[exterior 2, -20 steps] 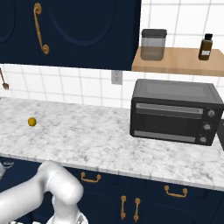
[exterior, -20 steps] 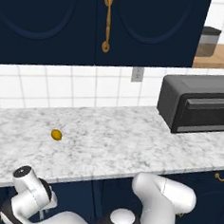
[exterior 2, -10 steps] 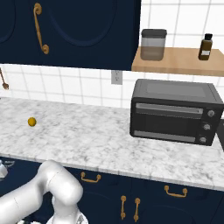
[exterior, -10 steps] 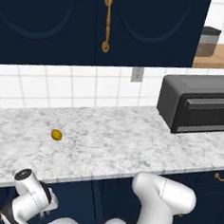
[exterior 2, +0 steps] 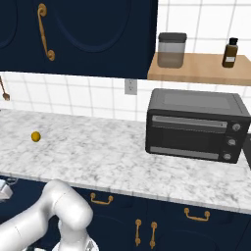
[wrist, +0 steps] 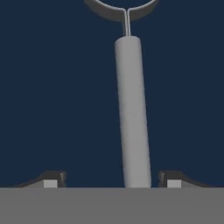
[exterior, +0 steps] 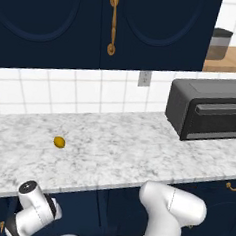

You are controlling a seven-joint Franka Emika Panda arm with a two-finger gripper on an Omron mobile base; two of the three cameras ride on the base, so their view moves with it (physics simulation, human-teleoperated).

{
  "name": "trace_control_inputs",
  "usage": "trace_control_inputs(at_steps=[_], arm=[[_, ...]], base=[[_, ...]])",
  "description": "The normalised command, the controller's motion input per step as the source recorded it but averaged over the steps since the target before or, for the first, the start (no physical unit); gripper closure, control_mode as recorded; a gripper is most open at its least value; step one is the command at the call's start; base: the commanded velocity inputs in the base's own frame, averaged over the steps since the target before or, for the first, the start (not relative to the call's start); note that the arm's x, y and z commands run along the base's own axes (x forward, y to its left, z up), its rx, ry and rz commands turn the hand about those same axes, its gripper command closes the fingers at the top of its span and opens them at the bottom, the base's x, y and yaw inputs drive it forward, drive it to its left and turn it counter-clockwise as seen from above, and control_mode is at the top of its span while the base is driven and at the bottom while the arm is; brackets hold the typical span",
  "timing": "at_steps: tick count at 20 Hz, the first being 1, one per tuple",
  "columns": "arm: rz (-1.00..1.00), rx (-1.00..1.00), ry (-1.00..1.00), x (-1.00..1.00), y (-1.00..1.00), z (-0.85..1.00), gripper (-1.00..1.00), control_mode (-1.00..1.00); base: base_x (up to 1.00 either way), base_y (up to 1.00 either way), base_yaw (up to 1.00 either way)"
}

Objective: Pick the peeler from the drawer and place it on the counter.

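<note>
The peeler [wrist: 132, 109] lies on the navy floor of the drawer [wrist: 57, 96] in the hand view. Its slim grey handle runs up the picture to a looped head cut off at the top edge. My gripper [wrist: 111, 181] hangs just over the handle's near end and is open. One of the fingertips [wrist: 50, 179] stands on each side of the handle, with a gap to it on both sides. In the base views the white arm [exterior: 170, 212] bends down below the front edge of the marble counter [exterior: 117, 157].
A small yellow fruit [exterior: 59, 142] lies on the counter at the left. A black toaster oven [exterior 2: 193, 125] stands at the right. Above it a wooden shelf [exterior 2: 201, 68] carries a jar and a bottle. Navy upper cabinets [exterior: 97, 23] hang over the counter.
The arm's lower links have sunk slightly below the counter edge. The fruit and the oven have not moved.
</note>
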Motion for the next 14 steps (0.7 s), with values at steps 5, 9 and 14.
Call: trace_control_inputs(at_steps=[5,9,14], arm=[[0.17,-0.01,-0.18,-0.55,0.0,-0.61,1.0,-1.0],[0.19,0.0,0.0,-0.99,0.0,-0.09,1.0,-1.0],[0.14,-0.01,0.02,-0.83,0.0,0.5,1.0,-1.0]], base=[[0.0,0.0,0.0],[0.0,0.0,0.0],[0.0,0.0,0.0]])
